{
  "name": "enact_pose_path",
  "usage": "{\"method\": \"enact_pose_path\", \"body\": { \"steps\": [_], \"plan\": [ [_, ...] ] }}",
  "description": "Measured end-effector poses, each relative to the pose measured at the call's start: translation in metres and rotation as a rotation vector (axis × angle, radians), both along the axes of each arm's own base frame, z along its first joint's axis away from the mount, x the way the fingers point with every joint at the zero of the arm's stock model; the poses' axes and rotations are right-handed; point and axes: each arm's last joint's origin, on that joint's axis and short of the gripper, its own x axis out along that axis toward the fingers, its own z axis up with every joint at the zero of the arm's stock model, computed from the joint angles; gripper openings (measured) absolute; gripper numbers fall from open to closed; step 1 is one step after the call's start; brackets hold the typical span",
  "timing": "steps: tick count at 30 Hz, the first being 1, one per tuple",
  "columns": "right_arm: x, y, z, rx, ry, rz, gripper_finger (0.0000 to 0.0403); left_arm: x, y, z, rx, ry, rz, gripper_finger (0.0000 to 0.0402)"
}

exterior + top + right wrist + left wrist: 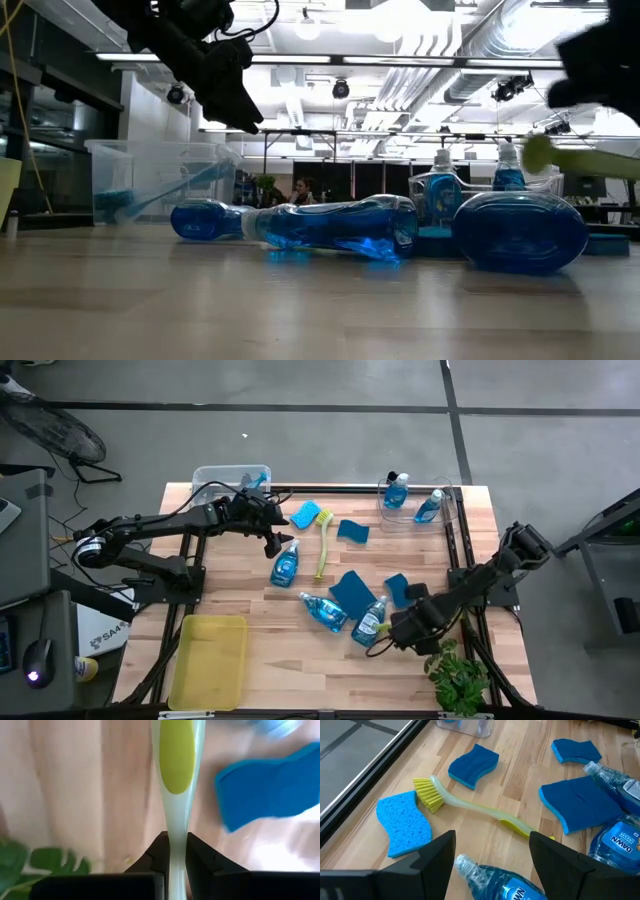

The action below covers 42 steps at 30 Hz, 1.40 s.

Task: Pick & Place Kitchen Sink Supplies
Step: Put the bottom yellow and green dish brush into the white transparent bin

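My right gripper [176,851] is near the table's front right [402,630], shut on a dish brush with a yellow-green handle [176,765]; the handle also shows in the low view [590,160]. My left gripper [492,852] is open and empty, raised [240,110] just above a blue soap bottle [285,563] that lies on its side, its capped neck [470,867] below the fingers. A second brush [322,545] lies flat beside that bottle. Two more bottles [325,610] [370,622] and several blue sponges [352,590] lie mid-table. My right gripper pinches the brush's thin pale neck [176,840] between its two fingers [159,851], and the wider yellow-green part runs on forward beyond them. The fingers point down on either side of the handle. The handle is roughly level and lifted clear of the table [585,160]. The bristle end is hidden.
A clear bin [425,520] at the far right holds two upright soap bottles [397,490]. Another clear bin [232,478] stands at the far left. A yellow tray [210,660] lies at the near left. A green plant [460,675] stands at the near right edge.
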Motion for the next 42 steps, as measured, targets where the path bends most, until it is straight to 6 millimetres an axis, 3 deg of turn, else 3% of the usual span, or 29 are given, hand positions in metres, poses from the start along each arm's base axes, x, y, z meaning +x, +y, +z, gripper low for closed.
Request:
{"method": "enact_pose_path", "body": {
  "steps": [13, 20, 26, 34, 42],
  "plan": [
    [0.036, -0.034, 0.026, -0.198, -0.222, -0.069, 0.003, 0.0, 0.0, 0.0, -0.001, 0.003, 0.0, 0.0248],
    [0.053, -0.054, 0.026, -0.2, -0.296, -0.129, 0.003, -0.002, 0.0, 0.002, 0.019, 0.002, 0.017, 0.0248],
    [0.072, -0.065, 0.029, -0.186, -0.416, -0.051, 0.003, -0.014, -0.003, 0.017, 0.077, -0.035, 0.068, 0.0248],
    [0.112, -0.086, 0.047, -0.221, -0.779, 0.002, 0.003, -0.027, -0.009, 0.029, 0.098, -0.07, 0.047, 0.0248],
    [0.138, -0.118, 0.075, -0.283, -1.134, -0.13, 0.003, -0.023, -0.012, 0.038, 0.094, -0.18, -0.088, 0.0248]
  ]
}}
